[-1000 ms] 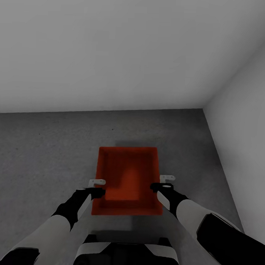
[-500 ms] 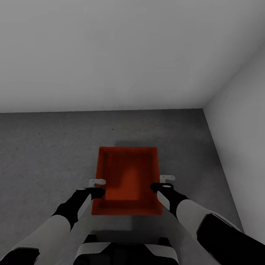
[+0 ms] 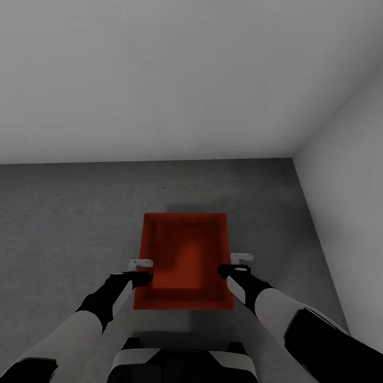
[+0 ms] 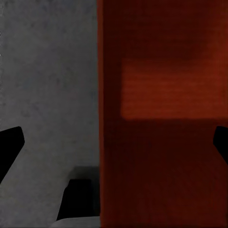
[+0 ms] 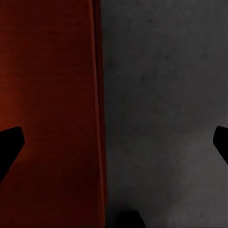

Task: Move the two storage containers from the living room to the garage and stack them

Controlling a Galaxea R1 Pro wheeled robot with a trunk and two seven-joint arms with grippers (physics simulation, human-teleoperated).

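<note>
Orange-red storage container (image 3: 184, 261), open-topped and rectangular, sits on the dark grey speckled concrete floor (image 3: 62, 219) of the garage, near the corner where two plain white walls (image 3: 163, 73) meet. From my head view only one bin outline is evident; whether a second lies nested beneath or within it I cannot tell.

Left gripper (image 3: 138, 270): positioned at the container's left long wall, one finger to the outside and one over the interior. In my left wrist view the two dark fingertips (image 4: 10, 145) stand far apart at opposite picture edges, with the bin's rim (image 4: 99, 118) running between them; jaws spread wide, grasping nothing.

Right gripper (image 3: 237, 263): placed likewise at the right long wall. In my right wrist view the fingertips (image 5: 9, 142) are again widely separated, straddling the rim (image 5: 99, 118), with ribbed orange interior on one side and concrete on the other; jaws released.

Both forearms (image 3: 97, 304) reach forward and down over my base (image 3: 181, 364).
</note>
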